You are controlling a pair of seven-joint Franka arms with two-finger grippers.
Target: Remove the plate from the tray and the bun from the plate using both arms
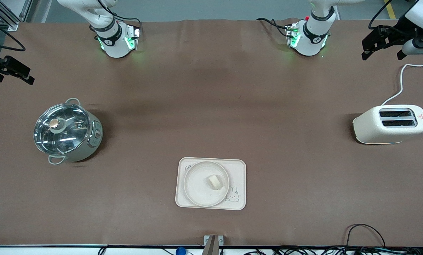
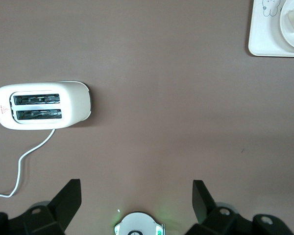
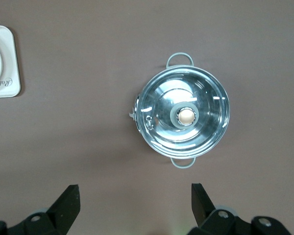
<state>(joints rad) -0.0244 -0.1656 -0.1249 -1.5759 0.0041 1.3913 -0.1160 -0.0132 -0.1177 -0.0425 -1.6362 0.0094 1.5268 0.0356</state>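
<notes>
Cream-coloured and stiff, the round shallow plate lies on the flat rectangular rabbit tray near the desk's front edge, best pinched at its raised rim, its soft pale bun light; left gripper and right gripper wait wide apart, high above.

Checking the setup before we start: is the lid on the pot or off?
On. The glass lid sits level on the pot, its knob upright at the centre. Both arms wait high, jaws open.
</notes>
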